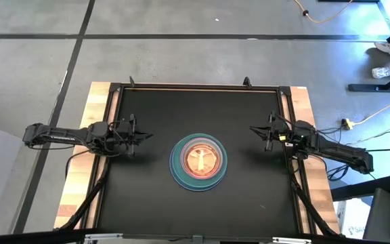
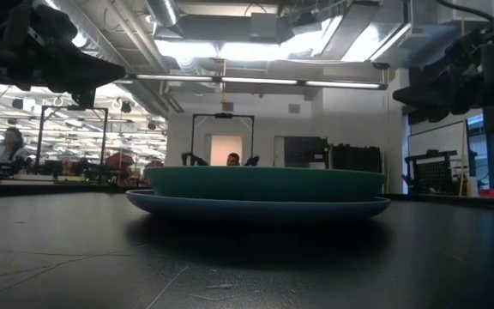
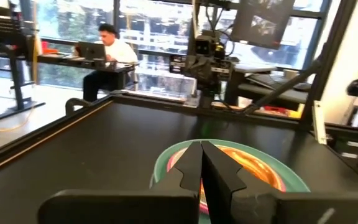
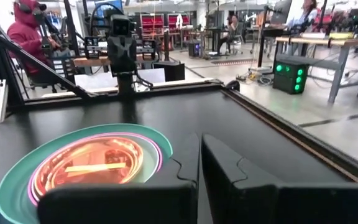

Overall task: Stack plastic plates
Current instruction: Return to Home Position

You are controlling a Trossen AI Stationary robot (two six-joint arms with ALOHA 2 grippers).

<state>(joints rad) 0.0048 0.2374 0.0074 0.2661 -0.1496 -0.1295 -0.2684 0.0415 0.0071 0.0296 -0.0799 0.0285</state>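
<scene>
The plastic plates (image 1: 199,161) sit in one stack at the middle of the black table: a blue-grey plate at the bottom, teal and pink rims above, and a translucent orange dish with a centre stripe (image 4: 92,167) on top. From the low view the teal plate (image 2: 264,183) rests on the wider blue-grey plate (image 2: 256,207). My left gripper (image 1: 149,135) hovers left of the stack, shut and touching nothing. My right gripper (image 1: 253,129) hovers right of the stack, also shut and touching nothing.
A raised black frame (image 1: 195,87) borders the black mat, with wooden table edges (image 1: 80,176) outside it. Bare mat lies all around the stack. Beyond the table, people sit at desks (image 3: 107,46) in the room.
</scene>
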